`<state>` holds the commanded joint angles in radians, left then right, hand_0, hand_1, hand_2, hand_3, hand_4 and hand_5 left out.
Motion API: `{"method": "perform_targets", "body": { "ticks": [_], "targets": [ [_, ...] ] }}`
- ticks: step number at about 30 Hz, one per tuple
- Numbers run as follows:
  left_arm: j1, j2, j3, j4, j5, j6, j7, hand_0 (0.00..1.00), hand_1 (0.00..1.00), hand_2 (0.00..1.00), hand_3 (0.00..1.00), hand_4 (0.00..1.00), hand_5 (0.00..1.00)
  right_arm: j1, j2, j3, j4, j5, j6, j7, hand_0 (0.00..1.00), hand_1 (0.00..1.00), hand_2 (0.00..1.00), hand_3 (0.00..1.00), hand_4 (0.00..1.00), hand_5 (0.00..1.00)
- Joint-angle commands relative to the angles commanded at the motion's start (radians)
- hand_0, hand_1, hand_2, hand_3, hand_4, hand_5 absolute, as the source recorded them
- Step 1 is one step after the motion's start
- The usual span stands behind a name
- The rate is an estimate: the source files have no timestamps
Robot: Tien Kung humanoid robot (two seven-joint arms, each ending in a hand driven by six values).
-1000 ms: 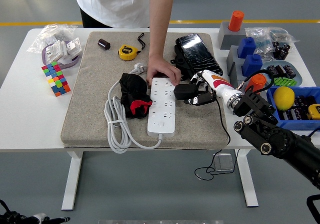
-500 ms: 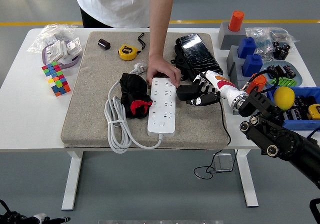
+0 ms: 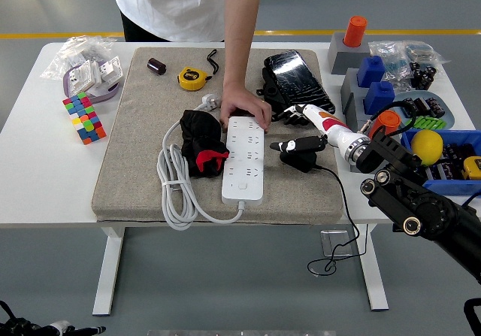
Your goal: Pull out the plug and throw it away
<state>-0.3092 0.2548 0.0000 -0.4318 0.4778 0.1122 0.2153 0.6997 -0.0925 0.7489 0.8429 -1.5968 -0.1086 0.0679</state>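
One view, head: our right hand [image 3: 301,149] has its fingers clamped on the black plug [image 3: 302,158], clear of the power strip [image 3: 245,158] a person's hand [image 3: 244,105] pins. Risk: trailing cord [image 3: 347,216] snags the tabletop [image 3: 45,171] edge, yanking the plug loose.

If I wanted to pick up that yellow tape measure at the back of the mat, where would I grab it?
Pinch the yellow tape measure across its round yellow body, coming straight down from above. It lies flat on the grey mat, so its rim is exposed all round. The black strap trailing to its right looks too loose to lift by steadily.
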Motion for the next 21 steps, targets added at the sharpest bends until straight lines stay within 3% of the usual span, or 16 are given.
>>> {"method": "perform_targets", "body": {
  "ticks": [3,4,9,10,15,16,21],
  "targets": [
    [-0.001,0.000,0.000,0.000,0.000,0.000,0.000,0.537,0.674,0.698,0.664,0.829,0.636,-0.014,-0.009,0.025,0.047,-0.005,0.029,-0.013,0.774,0.747,0.733,0.779,0.998,0.523],
    [-0.001,0.000,0.000,0.000,0.000,0.001,-0.001,0.538,0.674,0.699,0.663,0.827,0.636,-0.024,-0.017,0.040,0.076,-0.005,0.046,-0.020,0.854,0.844,0.819,0.835,0.998,0.560],
    [0.000,0.001,0.000,0.000,-0.008,0.002,-0.003,0.538,0.674,0.699,0.663,0.827,0.636,-0.079,-0.067,0.082,0.222,0.002,0.076,-0.049,0.854,0.844,0.819,0.835,0.998,0.560],
    [0.001,0.001,0.000,0.000,-0.009,0.002,-0.004,0.538,0.674,0.698,0.664,0.826,0.634,-0.086,-0.074,0.085,0.246,0.002,0.078,-0.054,0.747,0.750,0.755,0.834,0.998,0.489],
    [0.002,0.001,0.000,0.000,-0.010,0.000,-0.004,0.538,0.674,0.698,0.664,0.826,0.634,-0.143,-0.128,0.094,0.410,-0.012,0.137,-0.118,0.747,0.750,0.755,0.834,0.998,0.489],
    [0.002,0.001,0.000,0.000,-0.008,0.000,-0.003,0.538,0.674,0.699,0.663,0.827,0.636,-0.148,-0.133,0.093,0.435,-0.015,0.151,-0.127,0.109,0.138,0.249,0.792,0.658,0.008],
    [0.002,0.000,0.000,0.000,-0.004,0.000,-0.002,0.538,0.674,0.699,0.663,0.827,0.636,-0.179,-0.154,0.077,0.537,-0.029,0.241,-0.185,0.109,0.138,0.249,0.792,0.658,0.008]
  ]
}}
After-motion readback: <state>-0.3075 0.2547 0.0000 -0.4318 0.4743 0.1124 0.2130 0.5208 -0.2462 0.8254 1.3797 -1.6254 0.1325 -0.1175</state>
